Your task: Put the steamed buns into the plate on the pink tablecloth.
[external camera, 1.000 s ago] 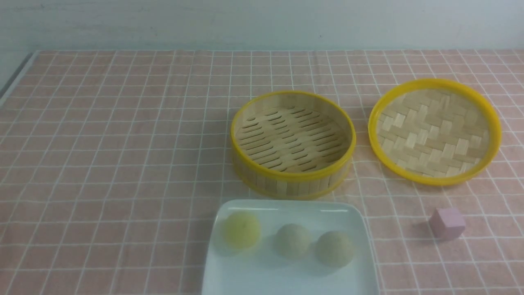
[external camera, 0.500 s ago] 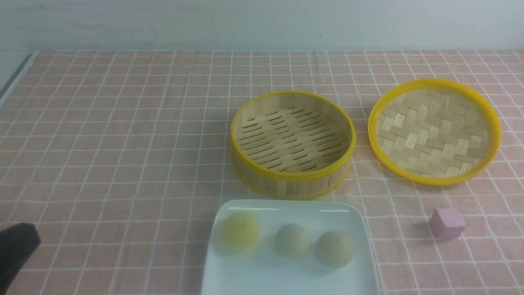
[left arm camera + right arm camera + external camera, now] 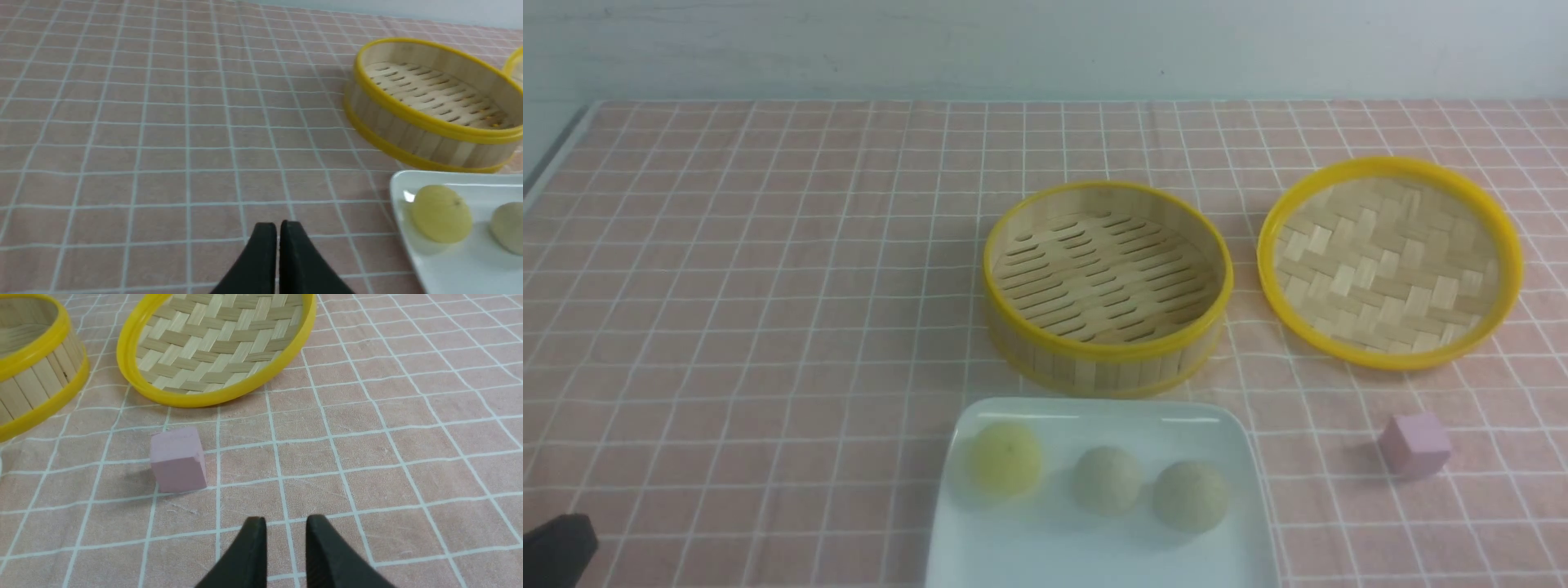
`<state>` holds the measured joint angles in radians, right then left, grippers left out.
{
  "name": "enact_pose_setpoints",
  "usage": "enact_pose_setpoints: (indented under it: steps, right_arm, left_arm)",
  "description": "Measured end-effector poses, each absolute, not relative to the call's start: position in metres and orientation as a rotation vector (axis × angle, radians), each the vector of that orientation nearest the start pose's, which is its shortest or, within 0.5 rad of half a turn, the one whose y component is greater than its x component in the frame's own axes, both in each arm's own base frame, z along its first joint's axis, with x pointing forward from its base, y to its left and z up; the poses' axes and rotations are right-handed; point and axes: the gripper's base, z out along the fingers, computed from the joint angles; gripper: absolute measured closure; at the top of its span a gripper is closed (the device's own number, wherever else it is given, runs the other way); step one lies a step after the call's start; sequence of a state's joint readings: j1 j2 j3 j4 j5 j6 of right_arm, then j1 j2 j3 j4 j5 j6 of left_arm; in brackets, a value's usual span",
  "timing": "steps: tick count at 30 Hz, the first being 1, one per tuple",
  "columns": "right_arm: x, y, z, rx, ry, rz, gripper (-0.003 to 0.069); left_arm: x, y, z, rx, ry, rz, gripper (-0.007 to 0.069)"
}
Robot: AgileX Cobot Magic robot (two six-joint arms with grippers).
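Tablecloth (image 3: 727,286), pink and ruled with thin white lines, lies beneath everything else set out. On it sits the plate (image 3: 1094,563), white and square with rounded corners, its near part cut off by the front view's edge. Well to the right and farther forward lies the lid (image 3: 1388,269), a woven bamboo disc inside a yellow rim. The steamer (image 3: 1107,367), round and yellow-rimmed too, stands upright just beyond the plate and left of the lid, its slatted floor showing.

The left gripper (image 3: 278,224) has its fingers clenched, with only a sliver between the tips and nothing in them. The right gripper (image 3: 286,518) has its fingers released, a clear gap between them, holding nothing. Both are over the cloth.

All three buns rest on the plate, toward its far side: the yellow bun (image 3: 1005,460) at the left, the middle bun (image 3: 1107,480), greyish-beige, and the right bun (image 3: 1190,496), much the same colour. Smallest is the mauve cube (image 3: 1414,445), right of the plate, on the cloth nearer than the lid.
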<state>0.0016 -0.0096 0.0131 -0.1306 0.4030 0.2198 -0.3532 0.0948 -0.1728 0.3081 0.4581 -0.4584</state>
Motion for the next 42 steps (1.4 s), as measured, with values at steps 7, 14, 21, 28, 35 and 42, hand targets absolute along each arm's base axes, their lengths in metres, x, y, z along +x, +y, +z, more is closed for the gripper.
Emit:
enact_pose_setpoints:
  steps: [7, 14, 21, 28, 35, 42]
  right_arm:
    - [0.052, -0.005, 0.173, 0.127, 1.882, 0.021, 0.0524]
    - [0.052, -0.005, 0.173, 0.127, 1.882, 0.021, 0.0519]
    - [0.052, -0.005, 0.173, 0.127, 1.882, 0.021, 0.051]
    - [0.052, -0.005, 0.173, 0.127, 1.882, 0.021, 0.0503]
    - [0.052, -0.005, 0.173, 0.127, 1.882, 0.021, 0.0491]
    - [0.052, -0.005, 0.173, 0.127, 1.882, 0.021, 0.0484]
  left_arm:
    - [0.053, 0.0, 0.187, -0.082, 1.924, -0.101, 0.0584]
    - [0.052, 0.002, 0.174, -0.12, 1.888, -0.076, 0.0573]
    - [0.052, 0.002, 0.174, -0.126, 1.867, -0.086, 0.0564]
    - [0.052, 0.002, 0.174, -0.125, 1.866, -0.085, 0.0558]
    - [0.052, 0.002, 0.174, -0.121, 1.863, -0.08, 0.0552]
    - [0.053, 0.002, 0.174, -0.12, 1.862, -0.08, 0.0548]
